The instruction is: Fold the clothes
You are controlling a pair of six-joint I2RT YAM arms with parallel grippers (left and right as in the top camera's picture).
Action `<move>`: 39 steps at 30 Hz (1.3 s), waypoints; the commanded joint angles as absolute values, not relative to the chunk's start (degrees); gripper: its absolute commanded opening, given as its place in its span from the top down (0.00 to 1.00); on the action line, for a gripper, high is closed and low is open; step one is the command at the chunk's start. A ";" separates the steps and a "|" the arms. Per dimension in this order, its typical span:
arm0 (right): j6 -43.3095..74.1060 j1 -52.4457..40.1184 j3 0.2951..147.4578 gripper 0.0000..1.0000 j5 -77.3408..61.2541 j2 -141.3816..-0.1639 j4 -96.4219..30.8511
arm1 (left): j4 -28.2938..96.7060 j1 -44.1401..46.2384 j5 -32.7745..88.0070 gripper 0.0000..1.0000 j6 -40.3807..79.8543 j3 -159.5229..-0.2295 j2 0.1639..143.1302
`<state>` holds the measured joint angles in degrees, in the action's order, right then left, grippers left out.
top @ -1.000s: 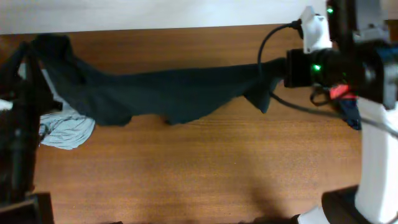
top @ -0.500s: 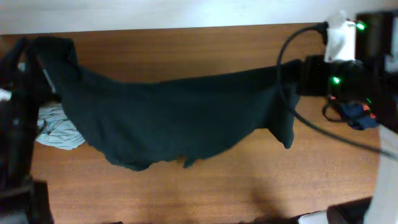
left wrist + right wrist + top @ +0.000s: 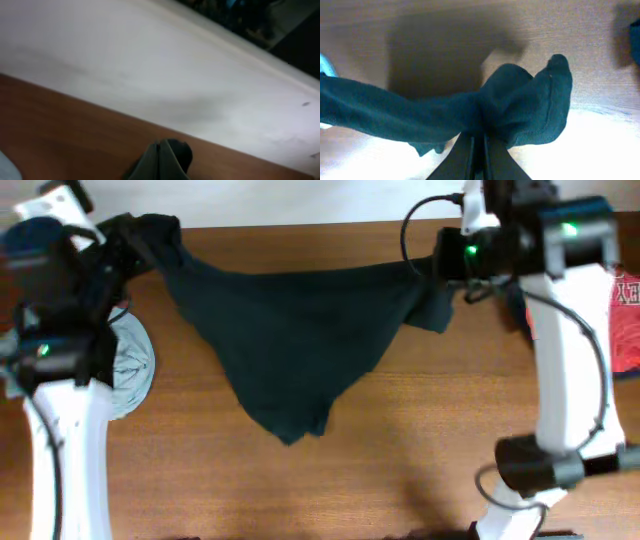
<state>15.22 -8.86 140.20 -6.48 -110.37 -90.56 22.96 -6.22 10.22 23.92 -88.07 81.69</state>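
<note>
The black T-shirt [image 3: 285, 340] hangs stretched between both grippers above the table, its lower part drooping to a point near the middle. My left gripper [image 3: 135, 240] is shut on its left end at the back left; in the left wrist view only a small dark bunch of fabric [image 3: 167, 160] shows at the fingertips [image 3: 159, 167]. My right gripper [image 3: 435, 265] is shut on the right end at the back right; in the right wrist view the cloth [image 3: 470, 112] bunches over the closed fingers [image 3: 479, 142]. No white mark is visible.
A pale grey-blue shirt [image 3: 130, 370] lies crumpled at the left edge beside the left arm. A red shirt with white lettering [image 3: 625, 310] lies at the far right edge. The wooden table [image 3: 400, 450] spreads below the hanging shirt; a white wall strip runs behind.
Both grippers have come down and moved toward the back, lowering the black shirt toward the table. The shirt now hangs in a deeper drape, with its lower edge drawn to a point.
</note>
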 commanded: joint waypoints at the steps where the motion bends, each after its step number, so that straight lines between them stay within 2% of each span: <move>1: 15.51 -7.40 140.42 0.96 -5.32 -117.03 -87.99 | 20.43 -5.06 9.19 0.99 22.83 -88.77 86.65; 15: 14.83 -7.03 140.40 0.96 -5.30 -136.05 -71.57 | 7.40 0.58 0.30 0.99 22.83 -88.77 102.41; 16: 14.55 -7.03 140.38 0.96 -5.34 -137.14 -69.84 | 6.09 1.08 -0.08 0.91 22.83 -88.77 103.70; 17: 14.39 -7.05 140.38 0.84 -5.32 -138.08 -68.03 | 4.64 1.52 -0.30 0.61 22.83 -88.77 104.99; 18: 13.91 -7.05 140.38 0.51 -5.37 -139.26 -65.56 | 3.18 1.98 -0.40 0.21 22.81 -88.77 106.43; 19: 13.58 -7.05 140.38 0.11 -5.32 -139.83 -64.27 | 1.87 2.39 -0.51 0.01 22.81 -88.77 107.81; 20: 13.10 -7.05 140.38 0.01 -5.34 -140.35 -63.07 | 0.73 2.70 -0.54 0.01 22.81 -88.77 109.08; 28: 12.32 -6.17 140.81 0.01 -5.37 -139.70 -65.45 | 3.36 2.90 2.42 0.01 22.79 -88.97 110.74; 36: 12.25 -4.43 140.86 0.01 -5.30 -138.85 -81.34 | 21.98 6.11 8.16 0.01 18.37 -89.01 104.53; 39: 10.55 -3.86 140.84 0.01 -5.28 -138.85 -85.89 | 29.17 9.50 8.10 0.09 16.53 -89.01 103.33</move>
<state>12.69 -4.78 140.20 -5.82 -141.05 -83.35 24.99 5.76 6.15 20.12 -88.33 107.26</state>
